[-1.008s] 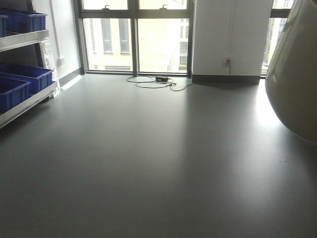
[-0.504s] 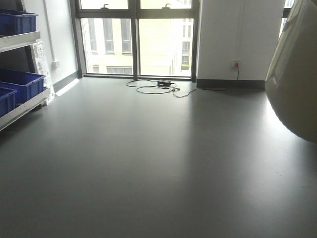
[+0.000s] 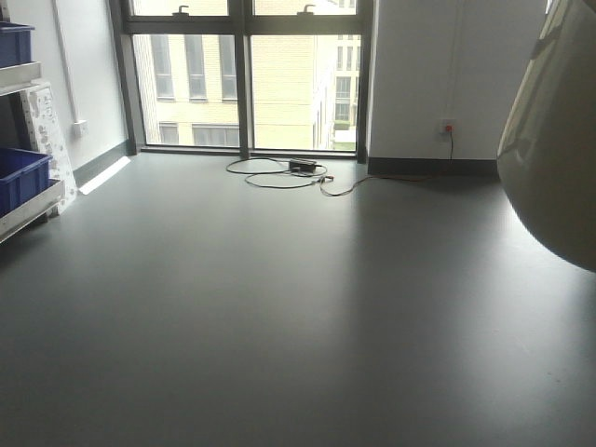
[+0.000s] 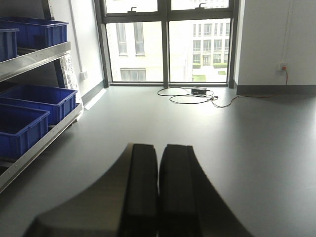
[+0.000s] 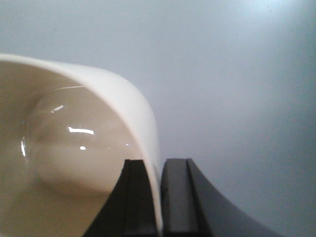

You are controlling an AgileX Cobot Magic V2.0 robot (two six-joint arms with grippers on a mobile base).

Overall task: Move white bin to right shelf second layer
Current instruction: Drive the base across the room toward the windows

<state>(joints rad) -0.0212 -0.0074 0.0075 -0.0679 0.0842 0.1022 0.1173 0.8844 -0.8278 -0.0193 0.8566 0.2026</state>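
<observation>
Clamping the thin wall of the glossy cream-white plastic bin (image 5: 106,94), the right gripper (image 5: 158,165) has one black finger (image 5: 136,197) inside the tub and the other outside. In the front view the bin fills the right edge, tilted, with smooth grey floor (image 3: 279,326) below it, well apart from the blue plastic crates (image 4: 29,106) on the steel rack (image 4: 42,55) at the left. The left gripper (image 4: 159,150) holds nothing, its fingers pressed together, pointing towards tall windows (image 4: 140,52) and a coiled black cable (image 4: 183,98).
</observation>
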